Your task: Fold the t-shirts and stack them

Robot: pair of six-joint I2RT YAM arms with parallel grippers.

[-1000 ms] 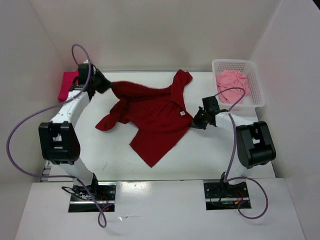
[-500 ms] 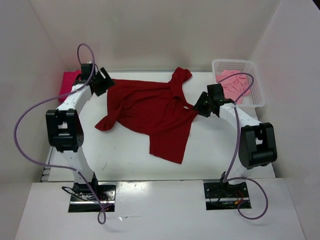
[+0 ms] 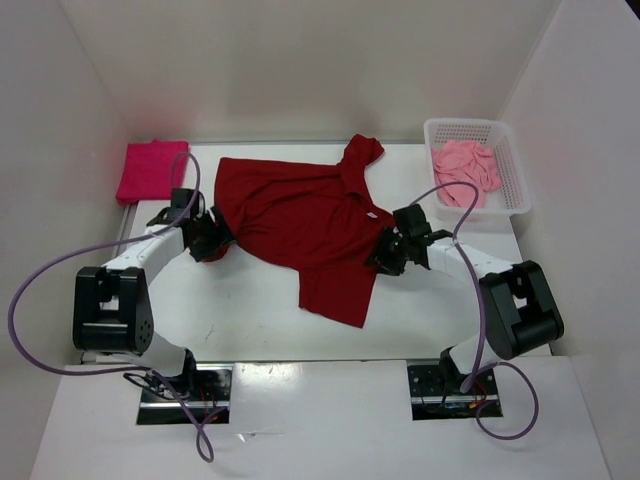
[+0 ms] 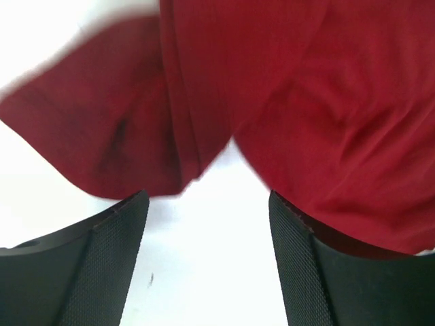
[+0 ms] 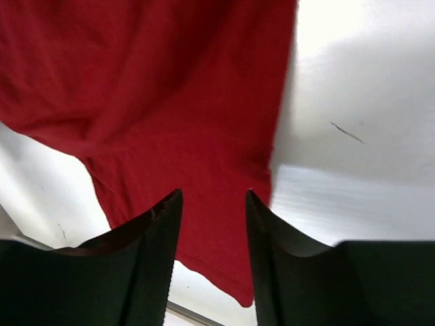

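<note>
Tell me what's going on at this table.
Two arms are working on the dark red t-shirt, which lies spread on the table. The left gripper and right gripper are open at its opposite sides, holding nothing. The magenta t-shirt sits folded at the far left; the salmon t-shirt is bunched in the white basket.

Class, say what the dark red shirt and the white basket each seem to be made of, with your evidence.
Dark red shirt: looks like soft, matte cloth; it lies in wrinkles and folds. White basket: seems to be rigid plastic; its walls form a regular open mesh and hold their shape.
</note>
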